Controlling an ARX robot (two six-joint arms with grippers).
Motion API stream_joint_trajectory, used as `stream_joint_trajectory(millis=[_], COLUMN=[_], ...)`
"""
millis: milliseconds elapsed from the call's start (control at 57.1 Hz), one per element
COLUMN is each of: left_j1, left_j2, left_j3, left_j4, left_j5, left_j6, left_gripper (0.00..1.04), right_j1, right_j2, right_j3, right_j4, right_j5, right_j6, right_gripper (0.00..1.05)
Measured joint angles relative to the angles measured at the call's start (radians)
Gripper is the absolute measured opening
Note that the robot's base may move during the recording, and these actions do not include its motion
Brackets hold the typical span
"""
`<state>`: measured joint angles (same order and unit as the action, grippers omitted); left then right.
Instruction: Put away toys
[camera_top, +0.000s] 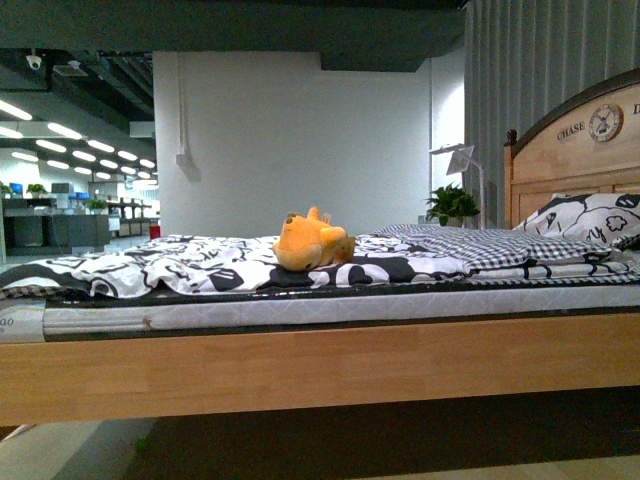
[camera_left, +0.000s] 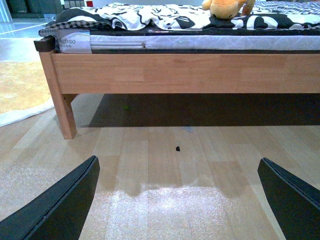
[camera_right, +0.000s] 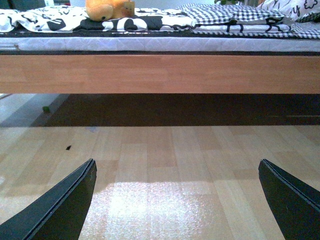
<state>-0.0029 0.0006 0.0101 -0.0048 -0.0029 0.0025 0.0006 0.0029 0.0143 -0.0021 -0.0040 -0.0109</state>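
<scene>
The plush toy (camera_top: 312, 241) lies on the bed (camera_top: 300, 370), atop the patterned quilt (camera_top: 180, 265). The left claw (camera_left: 178, 159) and right claw (camera_right: 176, 161) — both spread, empty — hang over the floor (camera_left: 150, 150).

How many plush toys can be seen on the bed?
1. The orange plush toy lies on the black-and-white quilt, near the middle of the bed. Others could be hidden behind the quilt's folds or the pillow.

1. The right gripper (camera_right: 176, 167) hangs above the wooden floor (camera_right: 165, 150), jaws spread wide apart.
2. The orange plush toy (camera_right: 110, 9) lies on black-and-white bedding (camera_right: 150, 22) atop the wooden bed (camera_right: 160, 72), near a checked quilt (camera_right: 225, 12).
</scene>
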Motion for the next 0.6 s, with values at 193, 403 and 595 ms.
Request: stream_joint_trajectory(millis=[193,403,595], left_j1=[0.000,0.000,0.000], left_j2=[0.000,0.000,0.000], left_j3=[0.000,0.000,0.000], left_j4=[0.000,0.000,0.000], left_j5=[0.000,0.000,0.000], left_j6=[0.000,0.000,0.000], left_gripper=[0.98,0.98,0.98], right_j1=[0.000,0.000,0.000], right_j2=[0.000,0.000,0.000], right_j3=[0.000,0.000,0.000], right_j4=[0.000,0.000,0.000], right_j5=[0.000,0.000,0.000], right_j6=[0.000,0.000,0.000], right_gripper=[0.98,0.98,0.98])
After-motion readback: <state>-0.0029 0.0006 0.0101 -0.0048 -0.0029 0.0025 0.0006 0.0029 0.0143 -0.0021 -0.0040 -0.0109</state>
